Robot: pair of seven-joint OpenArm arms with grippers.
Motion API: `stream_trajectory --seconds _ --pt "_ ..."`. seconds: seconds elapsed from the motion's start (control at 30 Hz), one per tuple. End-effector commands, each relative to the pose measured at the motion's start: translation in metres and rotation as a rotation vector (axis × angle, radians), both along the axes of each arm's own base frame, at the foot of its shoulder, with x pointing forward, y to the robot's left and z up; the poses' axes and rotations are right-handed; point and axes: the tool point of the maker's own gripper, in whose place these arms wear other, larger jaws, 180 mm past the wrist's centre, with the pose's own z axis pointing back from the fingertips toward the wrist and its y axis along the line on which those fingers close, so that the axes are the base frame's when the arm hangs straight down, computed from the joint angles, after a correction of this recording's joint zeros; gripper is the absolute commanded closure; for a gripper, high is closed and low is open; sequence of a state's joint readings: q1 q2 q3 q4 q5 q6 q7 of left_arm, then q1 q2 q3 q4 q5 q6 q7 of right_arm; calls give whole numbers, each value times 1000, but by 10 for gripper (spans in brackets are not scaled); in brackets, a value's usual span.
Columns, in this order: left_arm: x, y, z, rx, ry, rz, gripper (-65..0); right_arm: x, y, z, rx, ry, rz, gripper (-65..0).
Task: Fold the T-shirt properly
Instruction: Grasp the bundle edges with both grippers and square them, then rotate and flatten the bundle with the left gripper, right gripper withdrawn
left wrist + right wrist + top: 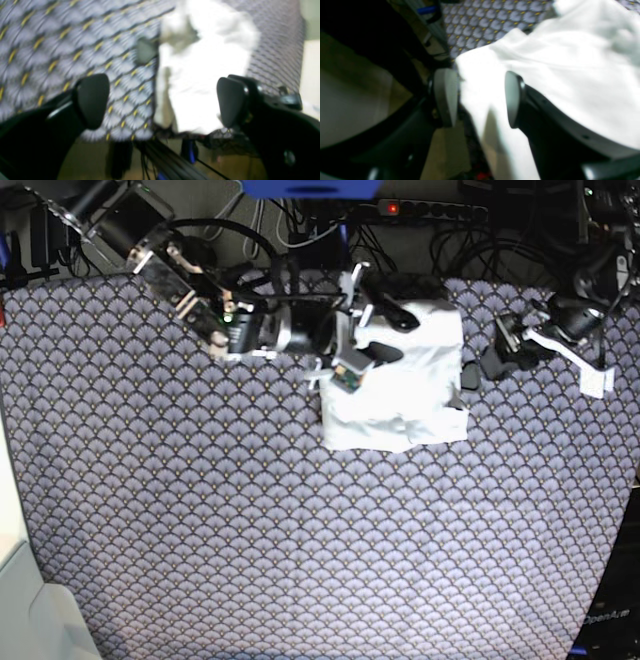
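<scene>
Toward the far edge of the patterned table [200, 510], the T-shirt [400, 380] lies gathered into a compact, roughly square white bundle, wrinkled on top and with one side spilling near the table's rim. It looks like soft, light cotton that will slump and crease wherever it is lifted, so I would judge it best taken by a hem edge or a corner of the folded stack, pinching through all the layers at once; a grab in the middle would only bunch it.

The right claw [480, 100] stands partly open, its two pads either side of a fold of white cloth at the bundle's edge, and I see no squeeze on it. The left claw [162, 100] is spread wide with nothing in it, set well off to the bundle's side in the overhead view, looking back across the table at the shirt.

No box, basket or other container shows anywhere, only cables and a power strip [420, 210] beyond the table.
</scene>
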State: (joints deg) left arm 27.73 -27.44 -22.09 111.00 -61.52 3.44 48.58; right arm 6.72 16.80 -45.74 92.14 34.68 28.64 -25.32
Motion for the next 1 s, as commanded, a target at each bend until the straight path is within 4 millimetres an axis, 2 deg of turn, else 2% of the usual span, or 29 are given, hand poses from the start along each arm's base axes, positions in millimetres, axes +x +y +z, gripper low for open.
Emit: stream_trajectory --seconds 0.0,0.03,0.13,0.23,0.33,0.4,0.53,0.67,0.83,0.97 --pt "6 0 8 2 -39 -5 -650 13 -6 15 36 -33 -32 -318" --pt "11 -3 11 -3 -56 -12 -650 16 -12 15 28 -38 -43 -318" --pt "20 -19 -1 -42 -2 -71 -650 22 -27 13 15 -39 -80 -319" --pt "27 -36 -24 -110 79 -97 -650 24 -36 8 7 -26 -111 -319" --pt "32 -45 -39 -148 119 -95 -650 21 -40 4 1 -14 -120 -319" --pt "34 -53 -41 -165 123 -106 -650 21 -40 5 1 -16 -120 -319" --pt "30 -61 -47 -183 139 -114 -650 21 -43 3 -8 -16 -120 -319" --pt "27 -57 -57 -144 162 -108 -650 21 -43 3 -8 -16 -120 -319" --pt "22 -62 -71 -107 189 -94 -650 22 -43 4 -6 -20 -120 -318" --pt "22 -70 -75 -104 190 -92 -650 23 -44 4 -8 -23 -120 -318"
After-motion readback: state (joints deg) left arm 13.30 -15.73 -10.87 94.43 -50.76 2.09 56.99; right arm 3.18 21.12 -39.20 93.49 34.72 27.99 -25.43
